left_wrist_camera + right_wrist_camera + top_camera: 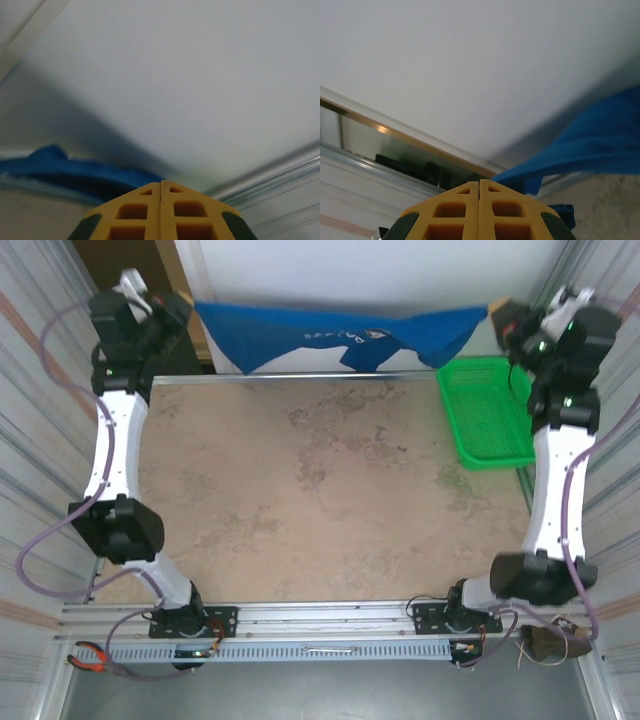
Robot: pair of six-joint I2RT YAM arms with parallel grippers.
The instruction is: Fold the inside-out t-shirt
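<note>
The inside-out t-shirt [300, 335] is royal blue and hangs stretched in the air along the table's far edge, with a small white print [345, 333] facing me. My left gripper [190, 308] pinches its left end and my right gripper [497, 310] pinches its right end. In the left wrist view the yellow fingers [160, 182] are pressed together, and the t-shirt's blue cloth [75, 172] runs off to the left from behind their tips. From the right wrist camera the gripper [479, 181] is likewise shut, the t-shirt's cloth [590, 145] fanning out to the right.
A green mesh basket [485, 410] sits at the table's far right corner, below the right gripper. The mottled brown tabletop [330, 490] spreads between the arms. A white wall stands just behind the shirt. Red-handled pliers [90, 660] lie on the near rail at left.
</note>
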